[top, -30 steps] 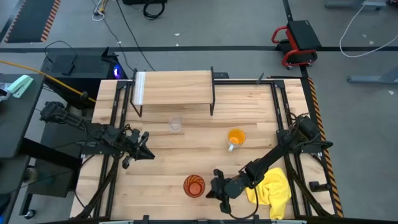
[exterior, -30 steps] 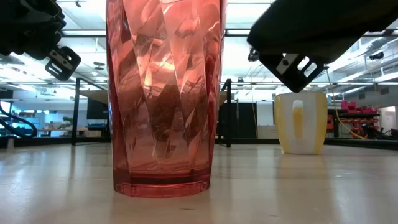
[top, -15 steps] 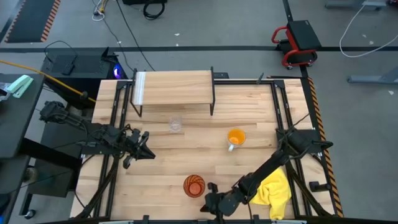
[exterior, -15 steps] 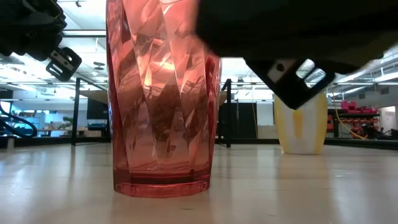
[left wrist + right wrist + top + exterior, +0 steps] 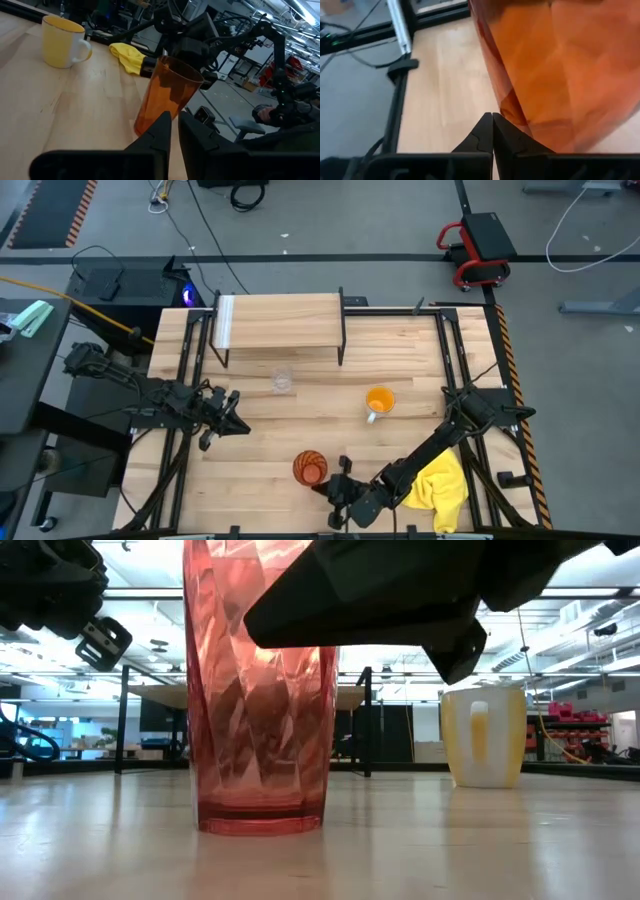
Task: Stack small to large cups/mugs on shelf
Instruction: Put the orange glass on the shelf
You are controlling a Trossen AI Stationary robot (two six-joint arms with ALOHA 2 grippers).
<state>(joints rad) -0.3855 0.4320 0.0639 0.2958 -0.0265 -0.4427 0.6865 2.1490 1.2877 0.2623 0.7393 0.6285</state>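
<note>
The tall orange-red ribbed tumbler stands on its base near the table's front edge. My right gripper is shut and sits high up at the tumbler's near-right side. The orange mug stands upright right of centre. The small clear glass stands just in front of the shelf. My left gripper hovers level at the table's left, pointing at the tumbler. Its fingers stand a narrow gap apart and hold nothing. My right gripper lies with its shut fingers against the tumbler's side wall, high up on its near-right side. The fingers come slanting down from the table's right. The tumbler stands upright on its base on the table.
A crumpled yellow cloth lies at the near right corner under my right arm. The shelf's black legs stand at the far middle. Bare wood lies between the glass, the mug and the tumbler.
My right gripper swung slightly toward the table's left and turned, then came against the tumbler. The tumbler has slid a little toward the far edge, staying upright.
</note>
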